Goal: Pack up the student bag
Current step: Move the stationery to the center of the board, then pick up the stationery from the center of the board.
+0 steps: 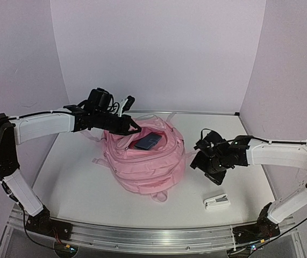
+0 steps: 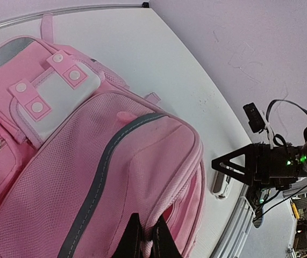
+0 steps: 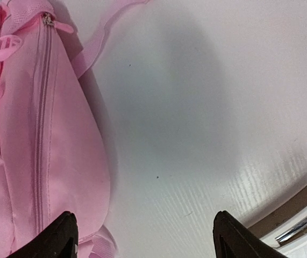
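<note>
The pink student bag (image 1: pixel 142 161) lies in the middle of the table with its top opening held up. A flat dark blue object (image 1: pixel 148 141) sits in the opening. My left gripper (image 1: pixel 134 128) is shut on the bag's pink rim at the back; the left wrist view shows its fingers (image 2: pixel 133 239) pinching the zip edge of the bag (image 2: pixel 88 161). My right gripper (image 1: pixel 207 161) is open and empty, hovering over bare table right of the bag. In the right wrist view it (image 3: pixel 145 239) stands wide open beside the bag's side (image 3: pixel 45 134).
A small white stapler-like object (image 1: pixel 216 202) lies near the front right of the table; it also shows in the left wrist view (image 2: pixel 220 185) and the right wrist view (image 3: pixel 298 228). The metal rail (image 1: pixel 142 236) runs along the table's near edge.
</note>
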Robot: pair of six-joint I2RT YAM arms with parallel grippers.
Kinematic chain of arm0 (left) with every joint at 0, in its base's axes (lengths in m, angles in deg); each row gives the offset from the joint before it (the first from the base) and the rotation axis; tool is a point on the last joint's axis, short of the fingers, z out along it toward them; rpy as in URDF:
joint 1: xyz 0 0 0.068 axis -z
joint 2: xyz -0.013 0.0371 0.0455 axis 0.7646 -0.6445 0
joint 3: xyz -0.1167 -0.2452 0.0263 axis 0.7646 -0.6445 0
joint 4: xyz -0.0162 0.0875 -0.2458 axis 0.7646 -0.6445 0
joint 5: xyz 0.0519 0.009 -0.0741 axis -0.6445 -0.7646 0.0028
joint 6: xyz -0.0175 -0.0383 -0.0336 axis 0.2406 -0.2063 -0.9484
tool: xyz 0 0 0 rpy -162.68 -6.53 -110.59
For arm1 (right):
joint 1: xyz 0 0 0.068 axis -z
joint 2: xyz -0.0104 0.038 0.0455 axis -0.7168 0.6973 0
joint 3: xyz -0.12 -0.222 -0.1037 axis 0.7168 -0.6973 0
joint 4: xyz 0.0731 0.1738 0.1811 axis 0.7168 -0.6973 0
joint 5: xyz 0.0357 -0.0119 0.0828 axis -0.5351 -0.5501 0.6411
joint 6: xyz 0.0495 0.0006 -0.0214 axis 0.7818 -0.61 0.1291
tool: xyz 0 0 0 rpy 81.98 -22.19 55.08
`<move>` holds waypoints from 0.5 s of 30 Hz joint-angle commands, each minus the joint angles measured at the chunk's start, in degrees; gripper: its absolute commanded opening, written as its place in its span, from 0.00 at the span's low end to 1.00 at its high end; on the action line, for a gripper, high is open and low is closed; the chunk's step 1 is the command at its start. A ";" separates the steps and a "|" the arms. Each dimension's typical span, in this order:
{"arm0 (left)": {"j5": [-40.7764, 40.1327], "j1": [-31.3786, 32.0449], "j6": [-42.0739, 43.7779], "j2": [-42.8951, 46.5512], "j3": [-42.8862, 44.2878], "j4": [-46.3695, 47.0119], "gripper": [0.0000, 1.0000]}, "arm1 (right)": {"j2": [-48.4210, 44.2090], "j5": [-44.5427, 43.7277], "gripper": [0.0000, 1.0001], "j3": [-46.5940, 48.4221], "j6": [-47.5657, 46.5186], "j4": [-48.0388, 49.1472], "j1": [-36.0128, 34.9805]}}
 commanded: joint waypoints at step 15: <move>-0.91 -1.54 -1.92 5.50 0.32 7.37 0.00 | -11.26 6.63 0.75 -19.34 12.72 -1.59 1.25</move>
